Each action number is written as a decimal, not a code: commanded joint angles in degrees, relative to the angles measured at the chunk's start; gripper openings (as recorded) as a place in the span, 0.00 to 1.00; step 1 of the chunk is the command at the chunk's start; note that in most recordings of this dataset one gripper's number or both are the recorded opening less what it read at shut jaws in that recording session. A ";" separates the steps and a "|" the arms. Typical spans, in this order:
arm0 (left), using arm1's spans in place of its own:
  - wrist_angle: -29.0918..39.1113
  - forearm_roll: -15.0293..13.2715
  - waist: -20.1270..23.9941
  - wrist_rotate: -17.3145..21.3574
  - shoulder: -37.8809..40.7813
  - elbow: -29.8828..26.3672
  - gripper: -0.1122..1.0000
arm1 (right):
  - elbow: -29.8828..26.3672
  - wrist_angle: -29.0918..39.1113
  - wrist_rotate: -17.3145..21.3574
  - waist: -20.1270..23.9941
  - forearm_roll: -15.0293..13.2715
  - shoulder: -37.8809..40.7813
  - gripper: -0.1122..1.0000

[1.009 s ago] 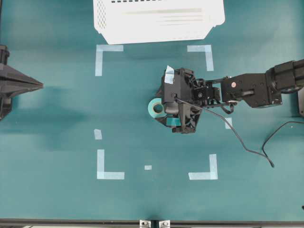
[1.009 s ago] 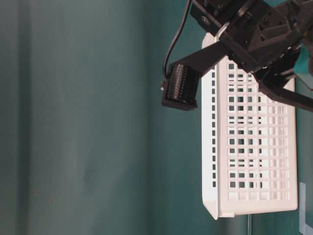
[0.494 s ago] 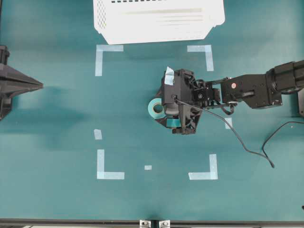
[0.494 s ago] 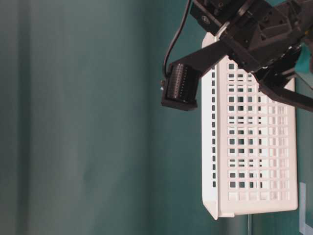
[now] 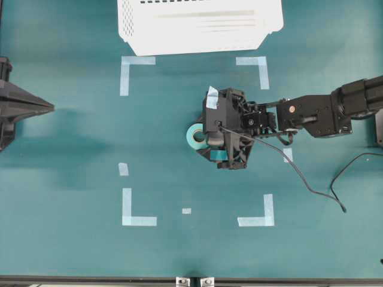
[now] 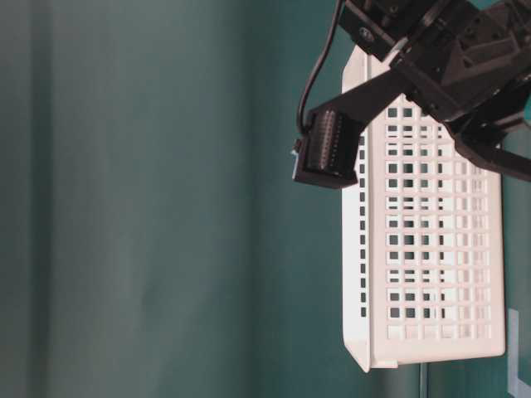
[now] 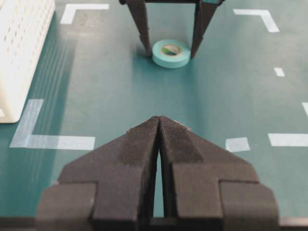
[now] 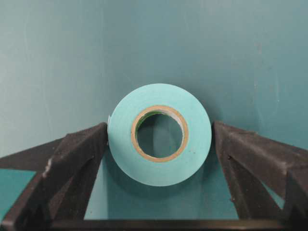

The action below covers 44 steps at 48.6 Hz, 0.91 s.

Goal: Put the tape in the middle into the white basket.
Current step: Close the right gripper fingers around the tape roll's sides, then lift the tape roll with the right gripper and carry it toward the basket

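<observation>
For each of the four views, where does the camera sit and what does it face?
Overhead: above, facing down; right gripper around the tape.
Table-level: low, picture turned sideways; the white basket, right arm.
Left wrist: behind the shut left gripper, facing tape and right fingers.
Right wrist: looks down between open fingers at tape.
Three views share the tape.

No legible text or labels
</observation>
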 commanded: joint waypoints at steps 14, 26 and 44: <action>-0.53 -0.09 -0.18 0.09 0.53 -0.70 0.00 | -0.70 -0.35 0.09 0.18 -0.09 -0.88 1.00; -0.53 -0.09 -0.18 0.09 0.53 -0.70 0.00 | -1.05 -0.18 -0.09 -0.09 -0.26 -0.97 1.00; -0.53 -0.09 -0.18 0.09 0.53 -0.79 0.00 | -1.14 0.79 -0.18 -0.18 -1.49 -4.39 0.71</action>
